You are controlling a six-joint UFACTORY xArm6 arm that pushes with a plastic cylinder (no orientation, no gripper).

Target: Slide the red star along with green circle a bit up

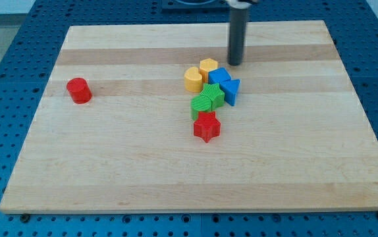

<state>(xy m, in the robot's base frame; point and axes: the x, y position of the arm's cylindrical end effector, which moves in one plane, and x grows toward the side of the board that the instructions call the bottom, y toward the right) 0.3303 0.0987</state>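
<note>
The red star (207, 126) lies near the middle of the wooden board (110, 171). Touching its upper left is a green block (202, 106) with a rounded outline, and just above right of that a second green block (214, 94), star-like. My tip (234, 63) is at the end of the dark rod, up and to the right of the cluster, just above the blue blocks and apart from the red star and the green blocks.
A yellow heart-like block (193, 79) and a yellow hexagon (209, 67) sit at the cluster's top. A blue cube (219, 77) and a blue triangle (231, 89) sit to its right. A red cylinder (79, 90) stands alone at the view's left.
</note>
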